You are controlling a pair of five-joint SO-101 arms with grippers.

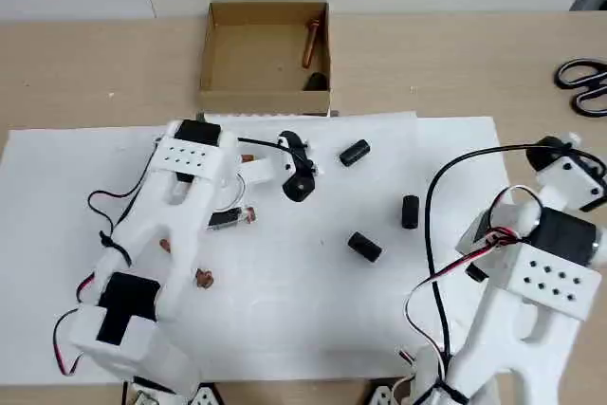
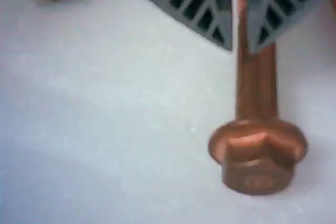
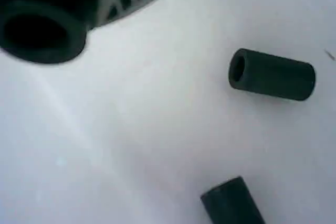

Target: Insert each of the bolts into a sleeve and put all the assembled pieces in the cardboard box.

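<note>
Three sleeves (image 1: 364, 247) lie loose mid-frame on the white sheet (image 1: 285, 329). My left gripper (image 2: 240, 45) clamps a bolt (image 2: 256, 129) left of centre; whether my right gripper (image 3: 100, 3) grips anything, I cannot tell.

The high view looks steeply down over the whole white rectangular sheet (image 1: 313, 329) on the tan wooden surface (image 1: 427, 54), while both wrist views sit very near that same sheet, the left facing a copper-coloured flanged metal bolt (image 2: 256, 150) between its jaws, the right a black cylindrical sleeve (image 3: 273, 74).
</note>
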